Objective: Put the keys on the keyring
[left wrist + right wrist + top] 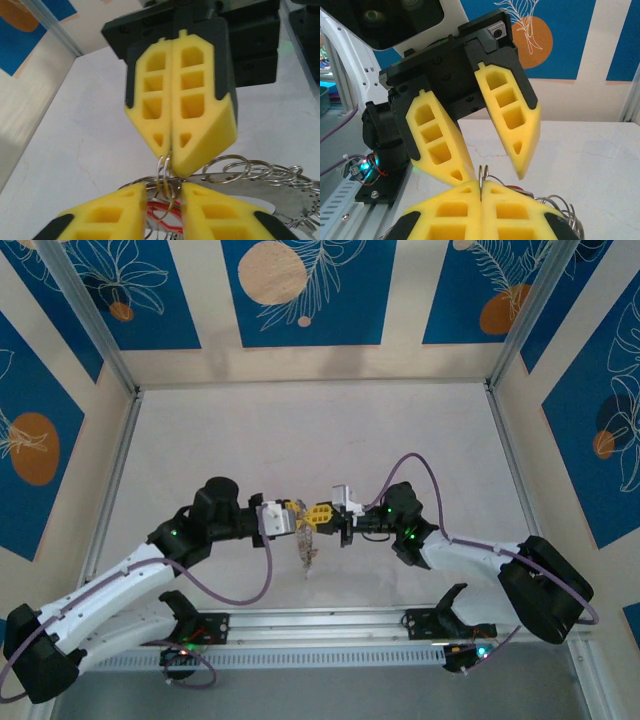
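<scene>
Both grippers meet tip to tip above the table's near middle. My right gripper (pixel 320 512) (pixel 481 186) is shut on a small wire split ring (pixel 481 172), which pokes up between its yellow pads. My left gripper (pixel 297 517) (pixel 164 192) is open, its fingers (pixel 440 150) standing either side of that ring. The keyring (pixel 260 182), a flat silvery band strung with several small wire rings, runs across just beyond the left fingertips. A red key (pixel 167 220) hangs below, between the left fingers. The bunch (pixel 308 552) dangles under the two grippers.
The white table (pixel 300 440) is walled by an aluminium frame (pixel 110 510) and blue patterned panels. A metal rail (pixel 330 622) carrying both arm bases runs along the near edge. Purple cables (pixel 415 465) loop from the arms.
</scene>
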You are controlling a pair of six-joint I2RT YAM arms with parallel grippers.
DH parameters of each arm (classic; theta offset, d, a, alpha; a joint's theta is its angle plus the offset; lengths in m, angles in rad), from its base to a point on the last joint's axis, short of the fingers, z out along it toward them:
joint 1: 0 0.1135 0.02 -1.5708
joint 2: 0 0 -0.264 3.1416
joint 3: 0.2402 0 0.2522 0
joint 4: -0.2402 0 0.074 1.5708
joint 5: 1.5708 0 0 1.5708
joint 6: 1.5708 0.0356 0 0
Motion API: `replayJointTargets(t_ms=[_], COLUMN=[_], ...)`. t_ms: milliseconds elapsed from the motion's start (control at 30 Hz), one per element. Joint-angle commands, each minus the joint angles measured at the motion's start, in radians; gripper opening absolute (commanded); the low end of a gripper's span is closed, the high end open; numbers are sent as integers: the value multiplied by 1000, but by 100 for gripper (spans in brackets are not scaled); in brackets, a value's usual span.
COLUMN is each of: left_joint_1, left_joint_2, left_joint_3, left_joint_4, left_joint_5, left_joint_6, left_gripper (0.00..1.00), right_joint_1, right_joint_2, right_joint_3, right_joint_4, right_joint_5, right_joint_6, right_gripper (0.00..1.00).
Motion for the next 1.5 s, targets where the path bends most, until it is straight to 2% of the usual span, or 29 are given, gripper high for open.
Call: replayJointTargets(t_ms=[0, 133, 200, 267, 367, 467, 700, 833, 1033, 1067, 1133, 1200, 1300, 1333, 1467], left_joint_1=[10, 9, 10, 9, 7, -11, -54, -85, -89, -88, -88, -88, -85, -84, -71], left_joint_2=[22, 35, 27, 23, 47, 90, 169, 233, 229, 223, 219, 211, 163, 138, 70], left_joint_3=[29, 36, 45, 74, 154, 249, 346, 414, 430, 425, 416, 412, 366, 336, 252], left_joint_4=[-10, -31, -45, -101, -241, -401, -556, -621, -578, -565, -554, -550, -512, -485, -383], left_joint_5=[30, 17, -4, -26, -71, -127, -183, -219, -144, -131, -119, -121, -102, -92, -94], left_joint_6=[3, 19, 23, 39, 82, 136, 234, 230, 203, 203, 205, 193, 188, 193, 155], left_gripper=[16, 8, 0, 0, 0, 0, 0, 0, 0, 0, 0, 0, 17, 20, 21], right_joint_1=[13, 20, 25, 28, 37, 55, 70, 86, 97, 99, 99, 98, 87, 78, 54], right_joint_2=[9, 11, 6, -5, -41, -72, -79, -55, -14, -10, -10, -12, -25, -35, -61], right_joint_3=[36, 47, 51, 59, 80, 108, 111, 123, 116, 117, 116, 112, 78, 63, 26], right_joint_4=[16, -25, -72, -141, -292, -424, -441, -434, -376, -376, -365, -344, -239, -201, -94], right_joint_5=[-29, -31, -11, 27, 72, 133, 160, 160, 163, 161, 152, 147, 130, 116, 71], right_joint_6=[-32, -65, -97, -130, -205, -271, -262, -263, -237, -239, -234, -221, -185, -166, -110], right_gripper=[0, 0, 0, 0, 11, 16, 19, 19, 19, 17, 0, 0, 0, 0, 0])
